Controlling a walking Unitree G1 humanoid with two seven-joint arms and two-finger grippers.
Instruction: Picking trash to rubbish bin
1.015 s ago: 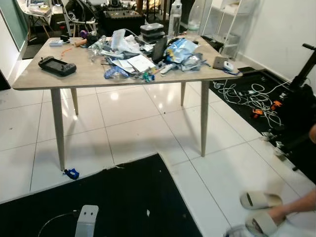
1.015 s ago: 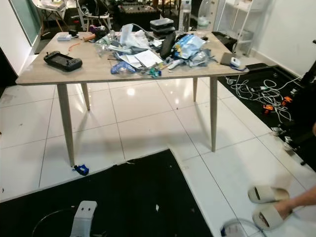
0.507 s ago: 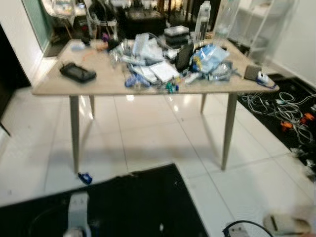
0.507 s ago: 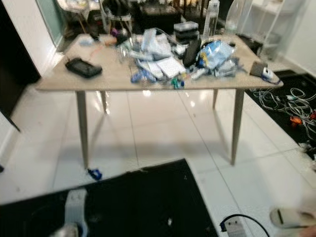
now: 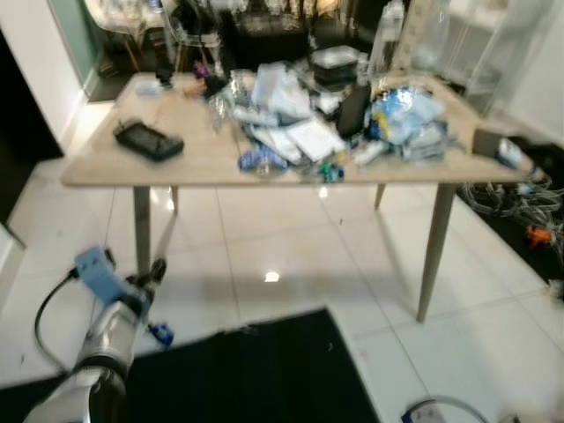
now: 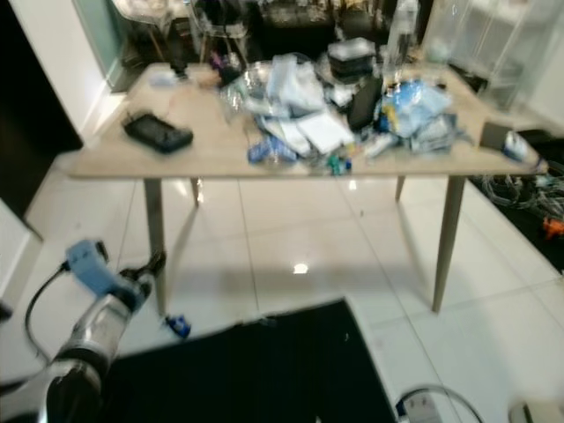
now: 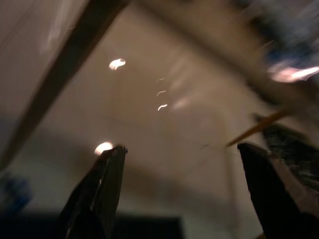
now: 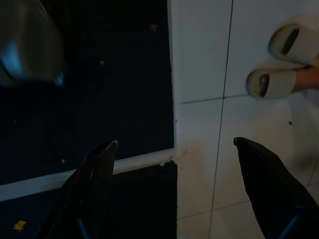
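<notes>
Wood-grain table [image 5: 106, 166] runs across the upper half of the head views, and basically all the trash is up there, so by my read the job hasn't started. The trash pile [image 5: 304, 123] sits in the upper middle of the frame: crumpled clear plastic, white paper sheets, and a blue-and-white plastic bag [image 5: 407, 113] toward the upper right. A clear bottle [image 5: 388, 31] stands behind it at the top. One more bit that looks like litter: a small blue scrap [image 5: 159, 334] on the white tiles at lower left, right by the table leg and the edge of the black mat [image 5: 256, 379].

No rubbish bin that I can make out, so finding it is part of what's left, along with every single pick.

Left gripper [image 7: 182, 194] is raised at the lower left of the head view, pointing toward the table, fingers spread wide with nothing between them. Right gripper [image 8: 184, 189] hangs low over the mat edge and tiles, also spread and empty; a person's foot in a beige slipper [image 8: 274, 79] sits near the upper right of its view.

A black handheld console [image 5: 148, 139] lies on the table at upper left, probably not trash.

Labels or writing: it's all too blurry, can't read a thing.
</notes>
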